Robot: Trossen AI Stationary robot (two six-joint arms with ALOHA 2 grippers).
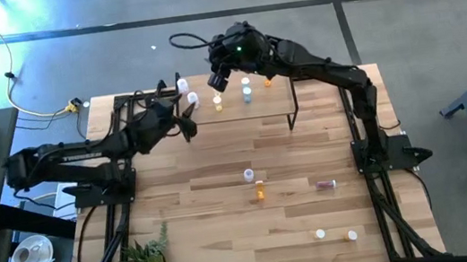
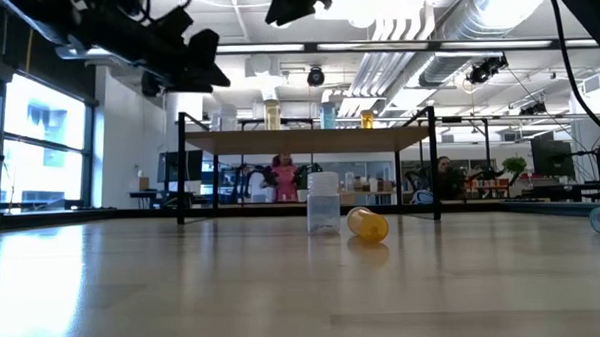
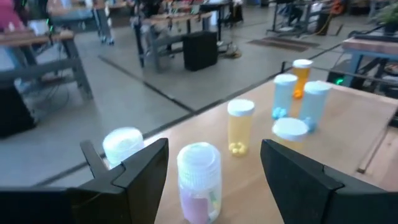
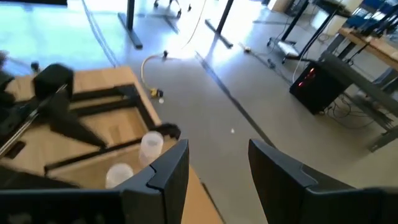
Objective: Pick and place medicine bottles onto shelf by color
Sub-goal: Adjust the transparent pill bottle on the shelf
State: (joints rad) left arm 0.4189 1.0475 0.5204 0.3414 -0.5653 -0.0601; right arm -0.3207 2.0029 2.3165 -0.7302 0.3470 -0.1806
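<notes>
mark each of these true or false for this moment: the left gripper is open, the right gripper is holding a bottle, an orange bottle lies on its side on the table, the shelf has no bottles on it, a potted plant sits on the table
1. The left gripper is open. True: its fingers stand apart on either side of a clear bottle on the shelf, not closed on it.
2. The right gripper holds a bottle. False: nothing shows between its fingers.
3. An orange bottle lies on its side on the table. True.
4. The shelf has no bottles on it. False: several stand there, among them a yellow bottle.
5. A potted plant sits on the table. True, near a corner.
</notes>
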